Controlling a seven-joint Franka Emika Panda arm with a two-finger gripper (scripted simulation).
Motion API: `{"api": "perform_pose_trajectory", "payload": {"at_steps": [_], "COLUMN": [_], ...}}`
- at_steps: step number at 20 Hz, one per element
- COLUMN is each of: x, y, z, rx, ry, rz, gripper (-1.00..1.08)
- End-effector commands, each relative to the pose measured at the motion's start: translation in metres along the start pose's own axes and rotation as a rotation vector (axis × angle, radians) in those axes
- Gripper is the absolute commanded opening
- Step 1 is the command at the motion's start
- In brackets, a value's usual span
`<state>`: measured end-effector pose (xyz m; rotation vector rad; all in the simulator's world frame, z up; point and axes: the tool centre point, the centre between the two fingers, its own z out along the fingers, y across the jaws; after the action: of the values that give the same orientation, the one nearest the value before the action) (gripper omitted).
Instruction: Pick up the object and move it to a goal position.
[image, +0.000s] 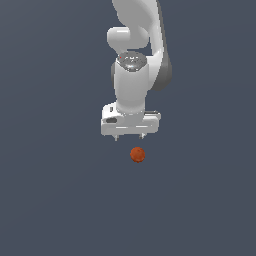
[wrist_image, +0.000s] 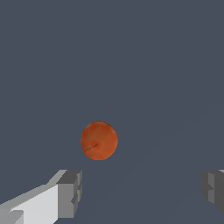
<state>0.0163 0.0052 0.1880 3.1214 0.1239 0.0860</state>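
Orange-red, faintly mottled ball (image: 137, 154) lying on plain slate-grey ground (image: 50, 200), just below the white gripper (image: 129, 137) in the exterior view and slightly toward that view's right. White arm (image: 132, 75) reaching down from above, wrist pointing at the ground. Jaws spread wide, holding nothing; grey fingertips (wrist_image: 70, 192) well apart in the wrist view, ball (wrist_image: 99, 140) ahead of them, nearer one finger, untouched. No brand, label or legible writing anywhere; only a dark streak on the ball's surface.
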Motion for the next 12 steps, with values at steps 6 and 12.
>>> {"api": "perform_pose_trajectory", "payload": {"at_steps": [6, 12], "x": [-0.002, -0.005], "y": [0.001, 0.003], "z": [0.004, 0.01], "rx": [0.0, 0.0], "ry": [-0.001, -0.002], "rz": [0.02, 0.047], "gripper": [1.0, 1.0]}}
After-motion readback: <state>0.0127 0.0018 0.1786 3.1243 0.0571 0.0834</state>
